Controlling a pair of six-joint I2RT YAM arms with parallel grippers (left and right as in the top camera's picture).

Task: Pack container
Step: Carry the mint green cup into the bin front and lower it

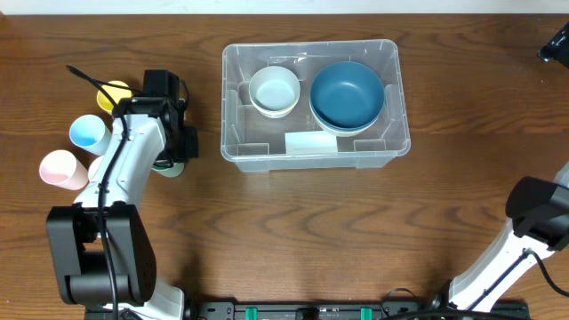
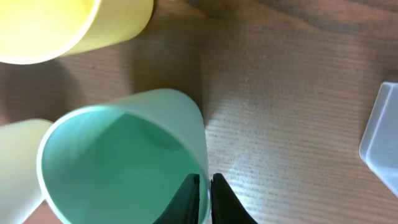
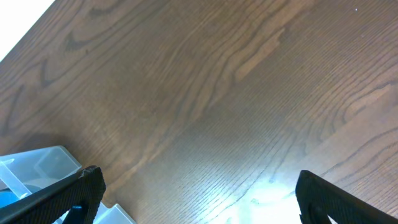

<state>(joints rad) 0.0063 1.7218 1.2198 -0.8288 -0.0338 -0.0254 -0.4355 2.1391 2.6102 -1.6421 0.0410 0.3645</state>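
left pincer: closed together on the thin wall of the green cup, one finger inside and one outside, near the rim.
right pincer: jaws wide apart with nothing between them, over bare tabletop, far to the right of the container.
container: it stands in the middle of the tabletop, well apart from the cups; a white bowl and a blue bowl lie in it side by side.
risk of slipping: we think the grip takes only a small piece of the wall, so the cup can tilt or slide out when it is lifted.
risk for the neighbours: the yellow cup is near, so a sideways swing can knock it over.
risk at the container: we judge the free room beside the bowls as narrow. the cup can land on a bowl's edge, or hit the container's rim if it is carried too low.
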